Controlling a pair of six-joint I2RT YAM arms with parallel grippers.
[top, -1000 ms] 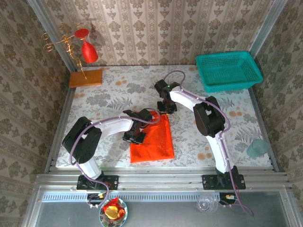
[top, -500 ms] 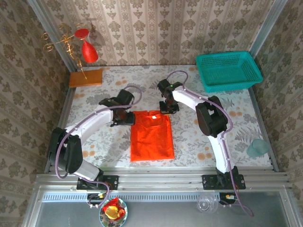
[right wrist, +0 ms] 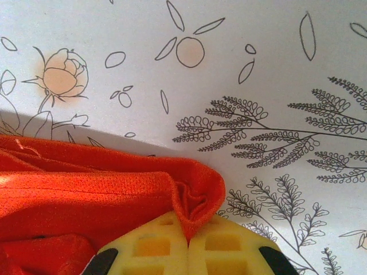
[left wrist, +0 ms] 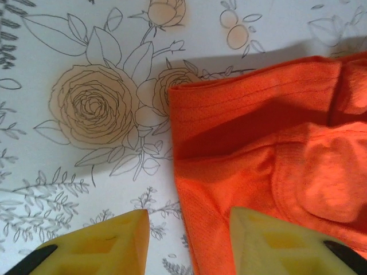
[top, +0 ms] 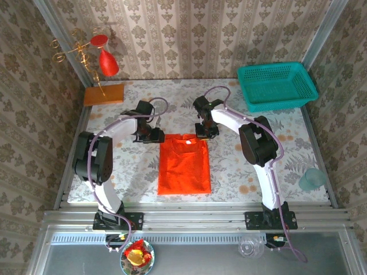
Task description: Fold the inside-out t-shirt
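Since 1 second ago the left arm is swinging away from the cloth's left side and out to its far-left corner. The t-shirt [top: 183, 163] is now lying squarer, its far edge drawn out straight instead of slanting toward the right. The right arm is sitting almost where it was, nudged a little to the right.

Step in hand, by my reading: squaring up the far edge ahead of the next fold.

- Left pincer [top: 150, 135] is standing released, its 2 yellow fingers apart and straddling the corner's left edge. 1 finger is hanging over bare surface [top: 258, 160], the other over cloth. Cannot tell whether either is touching.
- Right pincer [top: 205, 130] is clenched, pinching a small puckered ridge of cloth at the far-right corner.

Next move is likely calling for the left pincer to close on its corner, low enough to catch every layer. Both pincers would then be carrying the far edge toward the near edge together and evenly, so the fold is not skewing.

T-shirt is lying mid-surface between the 2 arms as a tall narrow rectangle with no sleeves sticking out. It is bright orange-red with no print and is showing rows of stitching near the corner. The collar [left wrist: 321, 183] is sitting at the middle of the far edge. The cloth is mostly flat and lightly wrinkled, and is lifting only where the right pincer is gripping it.
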